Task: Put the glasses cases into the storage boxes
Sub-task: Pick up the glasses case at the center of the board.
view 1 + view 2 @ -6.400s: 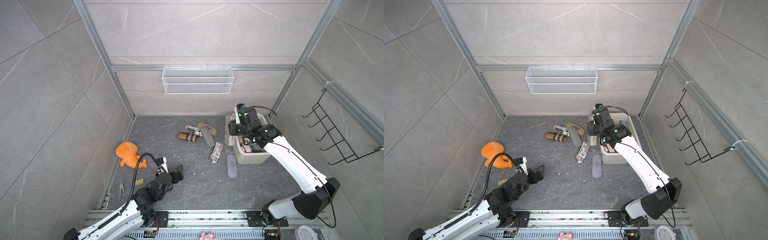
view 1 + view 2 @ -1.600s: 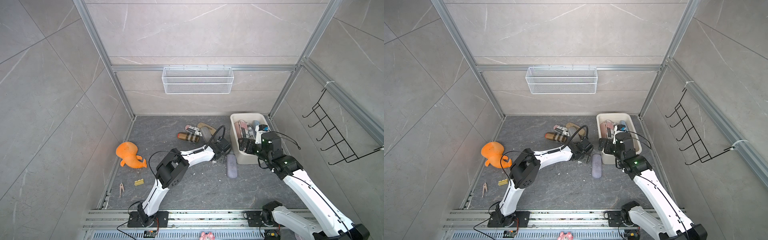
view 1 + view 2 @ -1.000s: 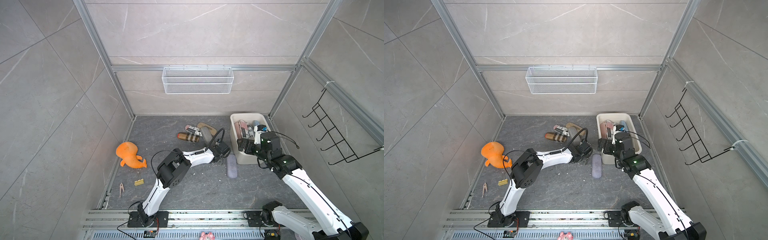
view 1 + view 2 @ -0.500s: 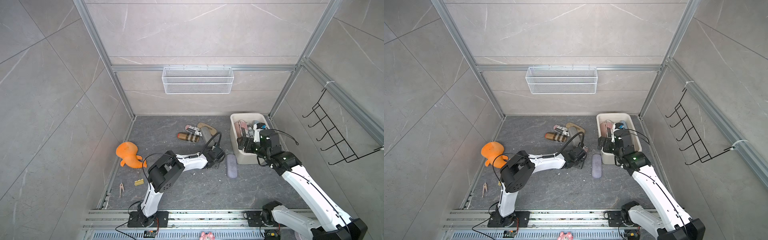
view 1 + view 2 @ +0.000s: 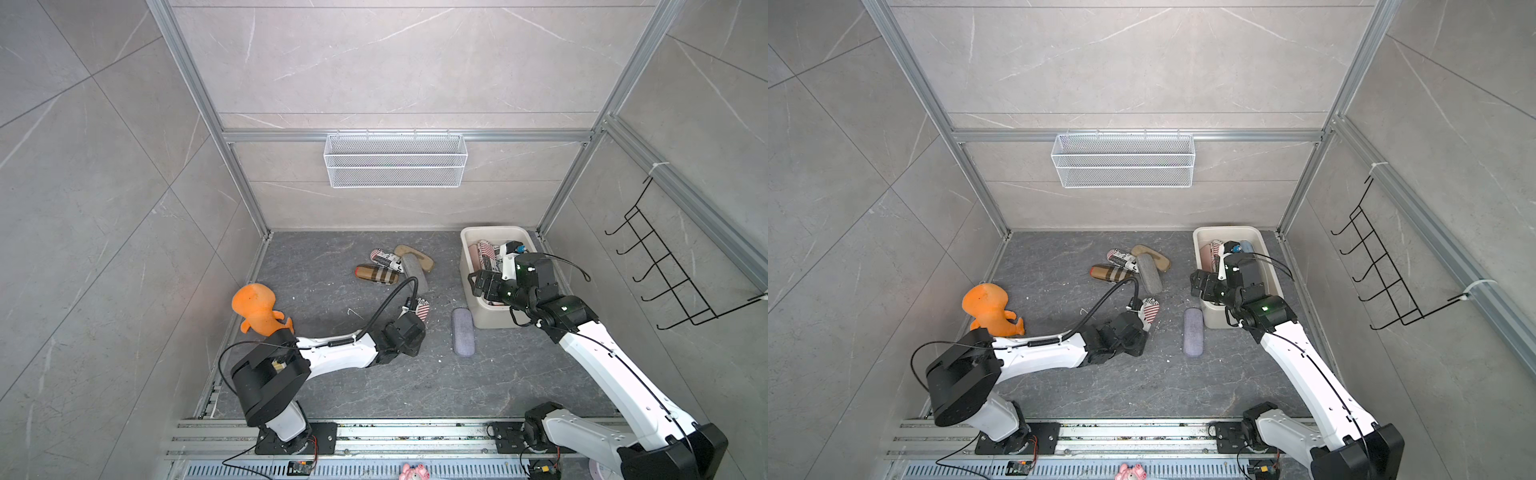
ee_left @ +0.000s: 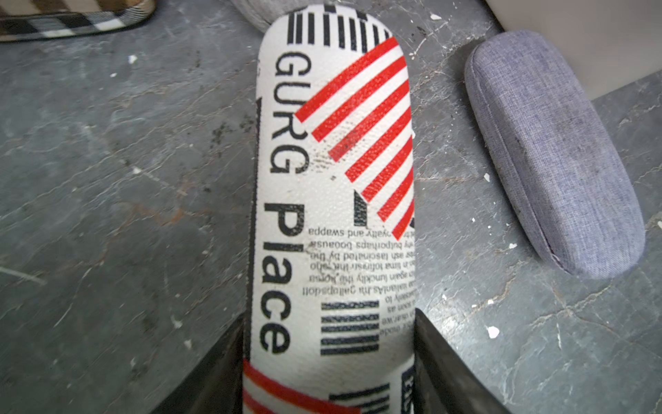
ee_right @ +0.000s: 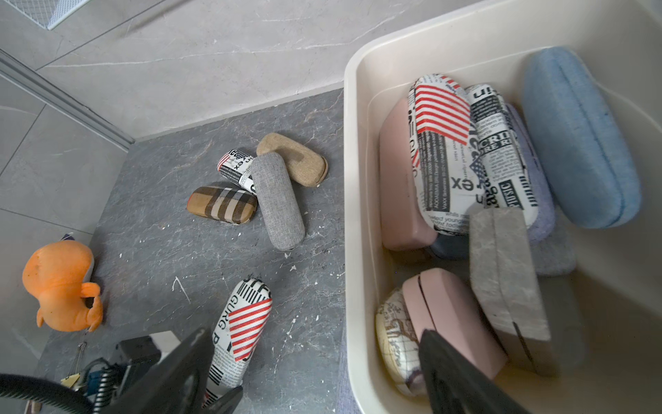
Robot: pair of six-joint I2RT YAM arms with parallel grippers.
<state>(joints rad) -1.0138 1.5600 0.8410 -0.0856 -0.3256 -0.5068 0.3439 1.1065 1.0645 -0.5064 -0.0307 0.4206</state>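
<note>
My left gripper [image 6: 329,372] pinches the newspaper-print, red-striped oblong glasses case [image 6: 333,200] just above the grey floor, open floor around; my right gripper [image 7: 315,372] hangs spread over the cream plastic tub's [image 7: 353,222] rim.

Place: a robot test room, built to look a bit like a bathroom corner.
Walls: big grey stone-look tiles [image 5: 374,62] held in silver metal bars [image 5: 399,136].
Floor: dark grey stone floor [image 5: 332,386] with little white crumbs on it.
On the walls: a white wire basket [image 5: 395,166] and a black hook rack [image 5: 665,270].
Robots: two white and black arms bolted to a metal rail [image 5: 374,440] at the front, with loose wires.
</note>
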